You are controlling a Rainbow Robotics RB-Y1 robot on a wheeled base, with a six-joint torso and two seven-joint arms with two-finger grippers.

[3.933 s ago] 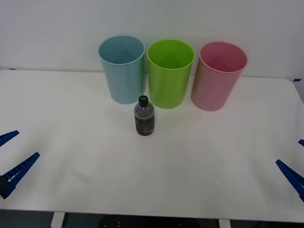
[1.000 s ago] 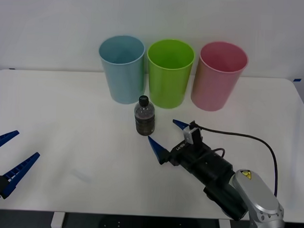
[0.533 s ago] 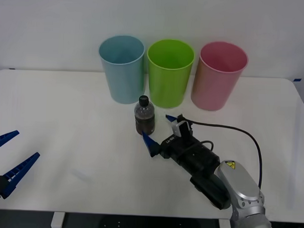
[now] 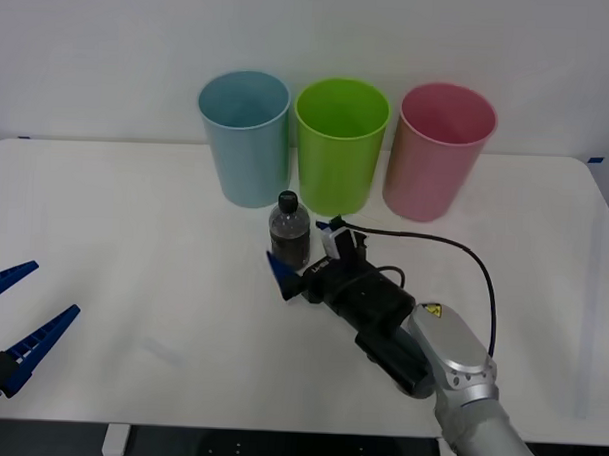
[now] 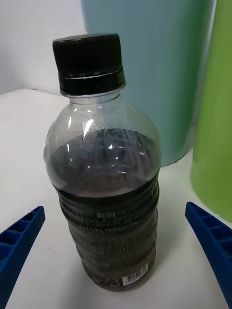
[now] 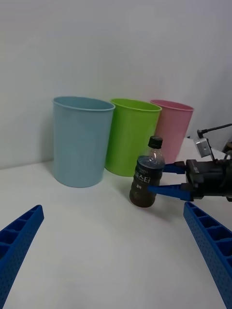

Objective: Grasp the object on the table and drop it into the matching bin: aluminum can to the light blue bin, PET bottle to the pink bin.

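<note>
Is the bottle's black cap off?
No: the black cap sits screwed on the PET bottle, which stands upright between the open right tool fingers.

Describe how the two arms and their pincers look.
Both pincers have blue ribbed tapering fingers: right pincer, left pincer. The right arm has a black wrist section, a silver-grey link with a yellow warning sticker, and a looping black cable.

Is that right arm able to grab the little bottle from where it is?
Probably yes: the right tool is open with a finger on each side of the upright PET bottle, nothing between.
</note>
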